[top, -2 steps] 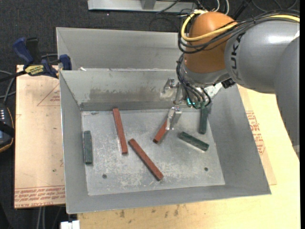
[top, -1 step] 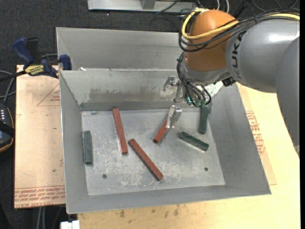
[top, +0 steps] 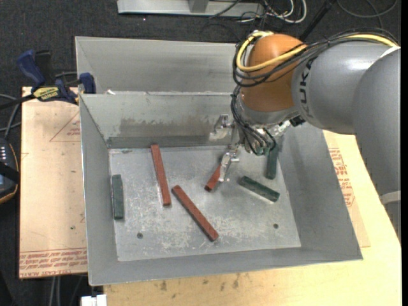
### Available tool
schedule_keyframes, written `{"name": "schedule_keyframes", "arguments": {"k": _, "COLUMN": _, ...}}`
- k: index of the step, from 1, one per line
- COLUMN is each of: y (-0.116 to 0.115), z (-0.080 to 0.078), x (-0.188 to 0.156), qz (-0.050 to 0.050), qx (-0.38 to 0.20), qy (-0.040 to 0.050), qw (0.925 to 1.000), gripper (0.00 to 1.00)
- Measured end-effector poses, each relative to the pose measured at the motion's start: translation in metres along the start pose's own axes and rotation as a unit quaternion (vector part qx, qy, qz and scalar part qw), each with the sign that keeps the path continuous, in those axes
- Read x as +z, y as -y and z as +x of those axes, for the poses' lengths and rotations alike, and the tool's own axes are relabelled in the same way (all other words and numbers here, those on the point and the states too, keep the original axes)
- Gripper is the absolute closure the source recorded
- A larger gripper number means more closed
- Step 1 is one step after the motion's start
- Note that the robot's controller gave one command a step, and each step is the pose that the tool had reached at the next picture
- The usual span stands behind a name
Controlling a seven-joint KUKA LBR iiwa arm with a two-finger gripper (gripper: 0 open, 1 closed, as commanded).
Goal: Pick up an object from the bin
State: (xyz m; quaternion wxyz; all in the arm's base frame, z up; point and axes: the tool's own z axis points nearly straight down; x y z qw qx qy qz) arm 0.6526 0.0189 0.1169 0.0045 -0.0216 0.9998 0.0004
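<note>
Dark carpet and loose cables lie behind a pale surface (top: 382, 260) that carries the grey bin (top: 95, 247), whose sloped walls funnel its few pieces onto a flat floor. The arm (top: 357, 81) leans in from the right, its orange cover (top: 271, 75) hanging over the bin's back right part, so that the gripper (top: 229, 161) comes down almost upright. Its tip sits at the upper end of a short red block (top: 215, 178) near the middle of the bin. The block lies aslant, which may mean that this end is raised, though the view is too poor to be sure. Whether the jaws are apart or clamped I cannot tell. Two long red sticks (top: 160, 174) (top: 194, 212) lie flat to the left and in front, close together but clear of the block. One green block (top: 259, 189) lies just right of it, another (top: 272, 161) stands against the right wall, and a third (top: 117, 196) rests well apart at the left. With so much room round the block, a clean lift looks likely.
</note>
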Motion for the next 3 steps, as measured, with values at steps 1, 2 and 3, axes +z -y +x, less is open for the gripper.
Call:
{"name": "schedule_keyframes", "arguments": {"k": 1, "y": 0.000, "z": 0.005, "x": 0.034, "qz": -0.001, "qx": -0.052, "qy": -0.0003, "qw": 0.9986, "gripper": 1.00}}
{"name": "schedule_keyframes", "arguments": {"k": 2, "y": 0.000, "z": 0.005, "x": 0.034, "qz": -0.001, "qx": -0.052, "qy": -0.0003, "qw": 0.9986, "gripper": 1.00}}
{"name": "schedule_keyframes", "arguments": {"k": 3, "y": -0.012, "z": 0.007, "x": -0.107, "qz": 0.000, "qx": -0.077, "qy": -0.0022, "qw": 0.9970, "gripper": 1.00}}
